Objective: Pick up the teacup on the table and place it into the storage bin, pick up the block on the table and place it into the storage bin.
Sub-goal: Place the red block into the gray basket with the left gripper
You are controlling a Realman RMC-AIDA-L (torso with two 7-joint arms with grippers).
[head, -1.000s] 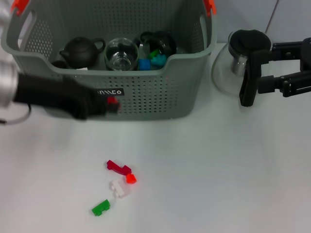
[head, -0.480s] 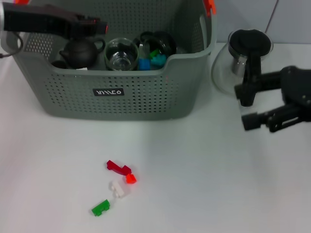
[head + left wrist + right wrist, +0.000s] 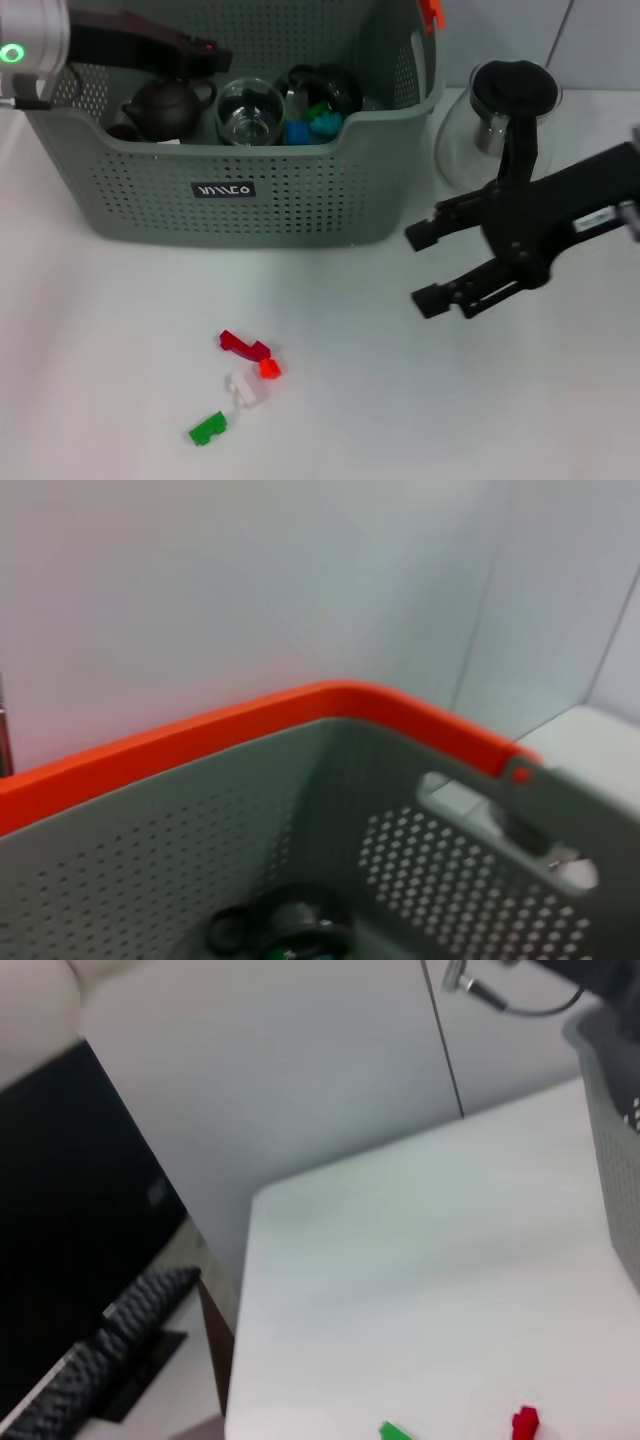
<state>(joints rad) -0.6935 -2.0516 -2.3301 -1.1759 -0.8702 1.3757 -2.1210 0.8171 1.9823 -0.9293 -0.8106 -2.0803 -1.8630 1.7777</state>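
The grey perforated storage bin (image 3: 300, 200) stands at the back of the table. It holds a black teapot (image 3: 165, 105), a glass teacup (image 3: 250, 110), a black cup (image 3: 328, 85) and blue and green blocks (image 3: 310, 125). My left gripper (image 3: 205, 52) hovers over the bin's left part, shut with a sliver of a small red block showing at its tip. On the table lie a dark red block (image 3: 243, 346), an orange one (image 3: 269, 368), a white one (image 3: 245, 388) and a green one (image 3: 207, 428). My right gripper (image 3: 424, 268) is open and empty, above the table to the bin's right front.
A round glass pot with a black lid (image 3: 505, 105) stands right of the bin, behind my right arm. The left wrist view shows the bin's orange rim (image 3: 300, 705) and handle cut-out (image 3: 500, 820). The right wrist view shows the green block (image 3: 395, 1430) and red block (image 3: 525, 1422).
My left gripper rose from in front of the bin to above its left part. My right gripper swung from beside the glass pot forward and leftward over the table. The blocks on the table have not moved.
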